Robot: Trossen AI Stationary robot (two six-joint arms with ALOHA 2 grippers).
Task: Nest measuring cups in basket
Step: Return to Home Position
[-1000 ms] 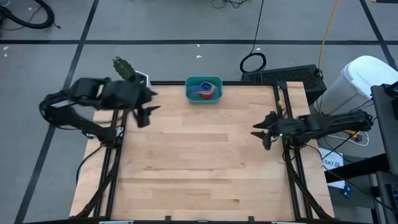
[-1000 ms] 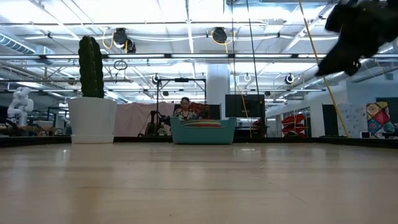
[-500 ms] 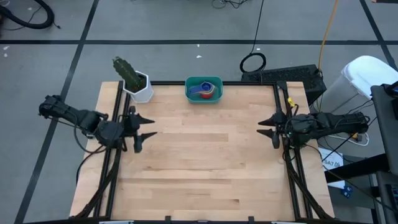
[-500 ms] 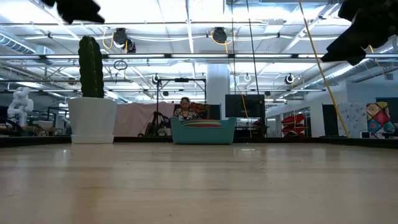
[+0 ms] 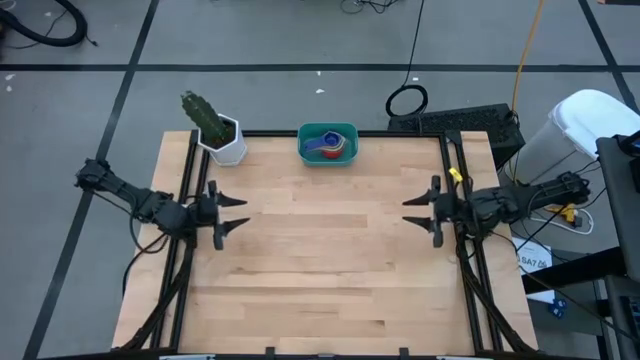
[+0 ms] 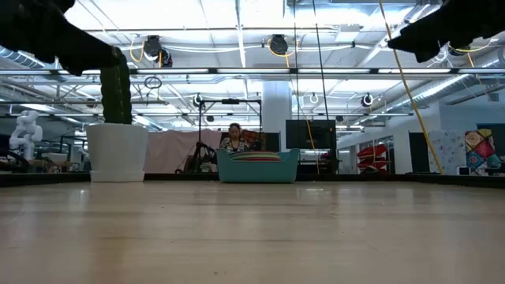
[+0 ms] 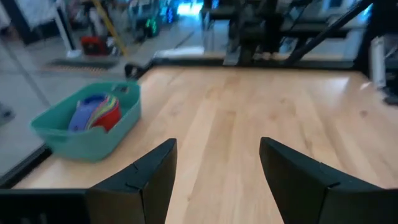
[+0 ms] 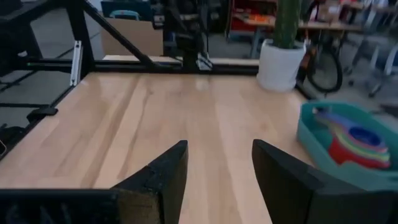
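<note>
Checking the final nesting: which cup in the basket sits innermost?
The dark blue cup: its whole round bowl shows, sitting inside the red cup in the basket; the other cups show only as coloured edges around them.

basket (image 6: 258,167): teal, far off, well below and between both arms' jaws
measuring cups (image 6: 254,155): rims peek above basket wall
white pot (image 6: 117,151): under left arm (image 6: 51,31)
right arm (image 6: 446,28): raised, blurred

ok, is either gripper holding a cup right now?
No, the left gripper and right gripper are both open and empty; the measuring cups lie in the basket.
</note>
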